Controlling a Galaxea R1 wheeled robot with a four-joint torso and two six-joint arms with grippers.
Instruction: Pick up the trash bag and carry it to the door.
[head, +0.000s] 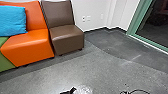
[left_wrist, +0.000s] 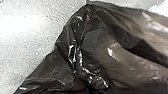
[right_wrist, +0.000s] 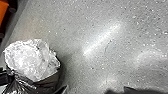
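Observation:
In the head view my left gripper (head: 68, 91) is a dark shape at the bottom edge, beside the pale crumpled top of the trash bag (head: 83, 89). Seen from the right wrist, the bag (right_wrist: 31, 60) has a whitish crinkled bulge over gathered black plastic, and my left gripper (right_wrist: 4, 77) is shut on that gathered part. Thin, shiny dark plastic of the bag (left_wrist: 100, 45) lies close in front of the left wrist camera, rising to a fold. My right gripper (right_wrist: 95, 88) is open, its tips apart over the floor, to one side of the bag.
Orange (head: 30, 46) and brown (head: 66, 37) seats stand along the wall, with a blue cushion (head: 12, 20) on the orange one. A green-framed glass panel (head: 141, 17) is at the right. Grey floor (head: 100, 67) stretches ahead. A thin black cable (head: 140, 90) curves at the bottom edge.

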